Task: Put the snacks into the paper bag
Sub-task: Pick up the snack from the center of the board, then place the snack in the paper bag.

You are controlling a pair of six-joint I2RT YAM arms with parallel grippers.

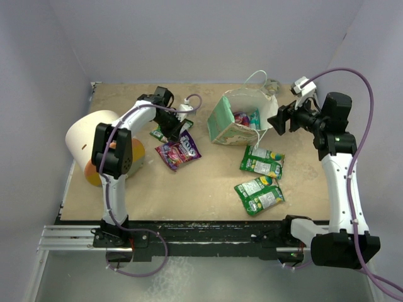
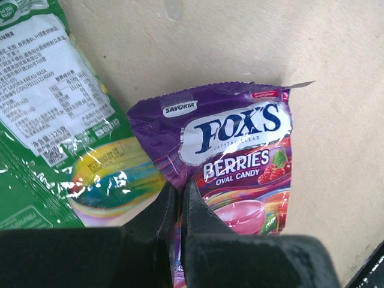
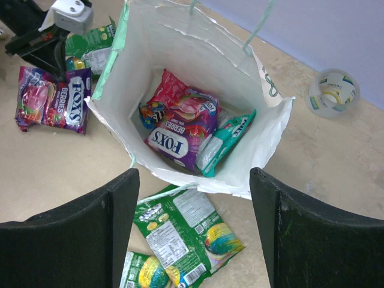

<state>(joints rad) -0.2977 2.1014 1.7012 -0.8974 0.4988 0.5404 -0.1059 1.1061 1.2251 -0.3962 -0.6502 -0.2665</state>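
My left gripper (image 2: 179,192) is shut on the far edge of a purple FOXS packet (image 2: 234,150), which lies on or just above the table (image 1: 179,151). A green packet (image 2: 54,120) lies beside it. The paper bag (image 1: 242,119) stands open at the back middle; in the right wrist view it (image 3: 264,138) holds purple FOXS packets (image 3: 180,135) and a teal packet (image 3: 225,141). My right gripper (image 3: 195,174) is open and empty at the bag's right side, and also shows in the top view (image 1: 272,123). Two green packets (image 1: 261,160) (image 1: 258,194) lie in front of the bag.
A big cream cone-shaped object (image 1: 94,135) with an orange end stands at the left, by the left arm. A roll of clear tape (image 3: 333,90) sits behind the bag at the back right. Grey walls enclose the table on three sides.
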